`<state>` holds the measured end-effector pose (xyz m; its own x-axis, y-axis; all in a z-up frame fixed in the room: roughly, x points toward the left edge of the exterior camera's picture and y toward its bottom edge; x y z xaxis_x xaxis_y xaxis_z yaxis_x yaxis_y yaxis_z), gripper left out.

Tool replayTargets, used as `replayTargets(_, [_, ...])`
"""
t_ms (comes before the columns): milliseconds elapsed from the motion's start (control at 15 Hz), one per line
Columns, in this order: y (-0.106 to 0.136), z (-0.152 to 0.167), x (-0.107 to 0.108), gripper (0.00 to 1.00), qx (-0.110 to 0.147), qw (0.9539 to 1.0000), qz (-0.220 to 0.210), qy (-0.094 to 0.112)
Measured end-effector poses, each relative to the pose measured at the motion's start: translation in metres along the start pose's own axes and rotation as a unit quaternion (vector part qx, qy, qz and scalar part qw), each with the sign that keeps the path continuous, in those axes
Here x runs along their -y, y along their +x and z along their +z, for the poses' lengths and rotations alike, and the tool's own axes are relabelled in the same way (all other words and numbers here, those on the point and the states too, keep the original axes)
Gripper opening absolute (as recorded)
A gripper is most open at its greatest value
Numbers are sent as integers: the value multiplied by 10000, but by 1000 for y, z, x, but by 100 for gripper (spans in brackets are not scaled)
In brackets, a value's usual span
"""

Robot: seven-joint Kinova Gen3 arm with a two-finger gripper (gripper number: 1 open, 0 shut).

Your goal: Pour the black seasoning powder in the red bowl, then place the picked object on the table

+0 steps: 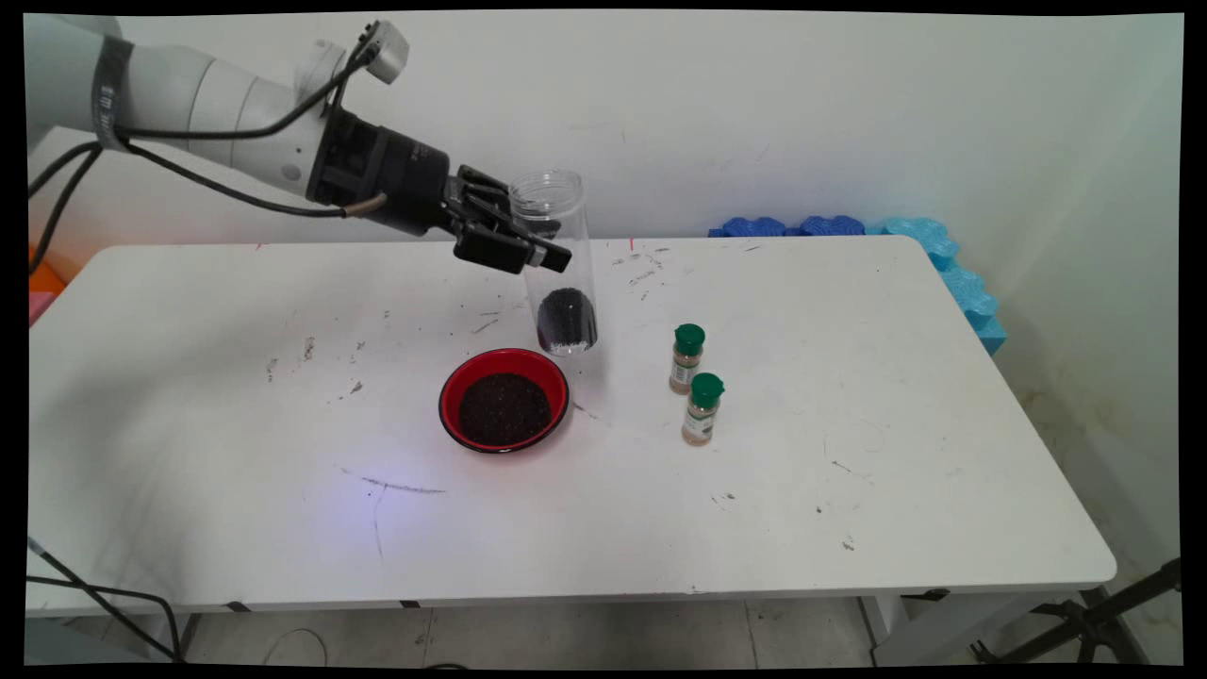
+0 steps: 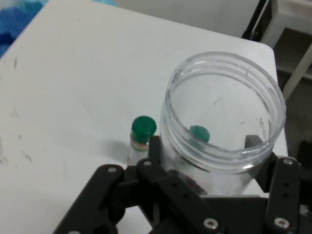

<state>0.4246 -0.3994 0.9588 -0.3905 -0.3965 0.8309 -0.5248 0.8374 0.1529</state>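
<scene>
Gripper (image 1: 514, 240) clamped on the upper part of a clear plastic jar (image 1: 561, 264), one finger on either side just below its open rim, as the hand view confirms (image 2: 224, 146). The jar is upright or nearly so, keeping the dark granules (image 1: 567, 321) settled at its bottom; whether its base touches the white table (image 1: 849, 471) cannot be told. Just in front of the jar stands a red bowl (image 1: 504, 400) holding similar dark granules. To the right, apart from both, two green-capped spice bottles (image 1: 687, 358) (image 1: 702, 409) stand one just behind the other. Blue foam pieces (image 1: 943, 255) line the table's far right corner.
</scene>
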Motion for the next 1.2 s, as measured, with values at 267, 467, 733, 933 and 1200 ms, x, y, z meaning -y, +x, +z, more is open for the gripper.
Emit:
replayTargets(267, [6, 3, -8, 0, -21, 9979, 638, 44])
replayTargets(467, [8, 5, -12, 0, -32, 9961, 882, 57])
replayTargets(733, [8, 10, -17, 0, -39, 9948, 1014, 57])
replayTargets(933, [1, 18, -18, 0, -30, 9951, 983, 62])
replayTargets(1200, [-12, 34, -17, 0, -16, 9958, 909, 77])
